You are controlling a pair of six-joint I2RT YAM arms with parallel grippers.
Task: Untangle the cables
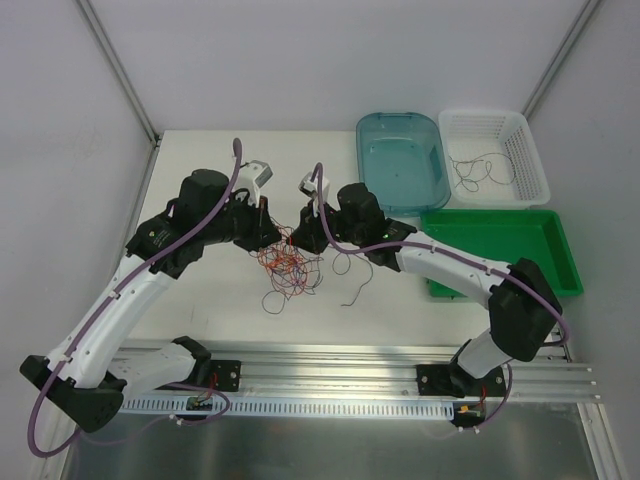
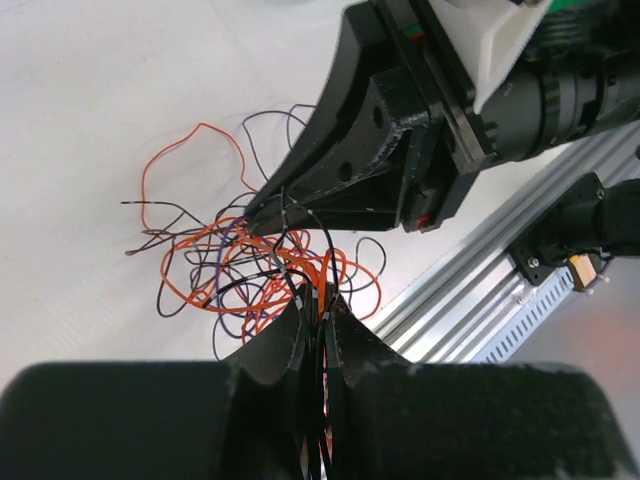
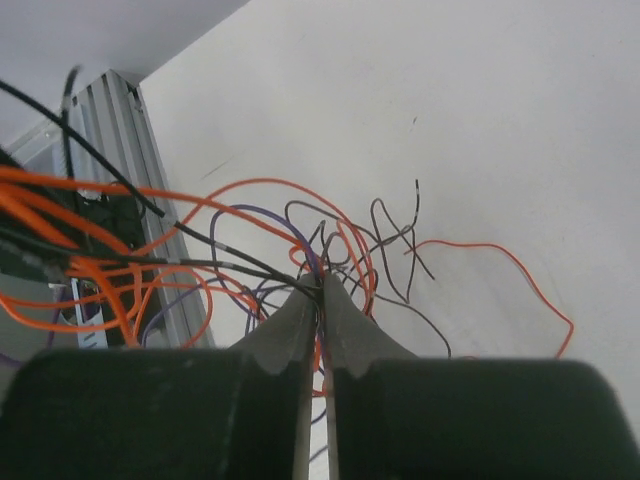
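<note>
The cables are a tangle of thin orange, black and purple wires hanging between my two grippers. My left gripper sits at the tangle's upper left. In the left wrist view it is shut on black and orange strands of the bunch. My right gripper sits at the tangle's upper right and also shows in the left wrist view. In the right wrist view it is shut on black and purple strands. A loose dark strand lies to the right.
A blue bin and a white basket holding a thin dark wire stand at the back right. A green tray lies in front of them. An aluminium rail runs along the near edge.
</note>
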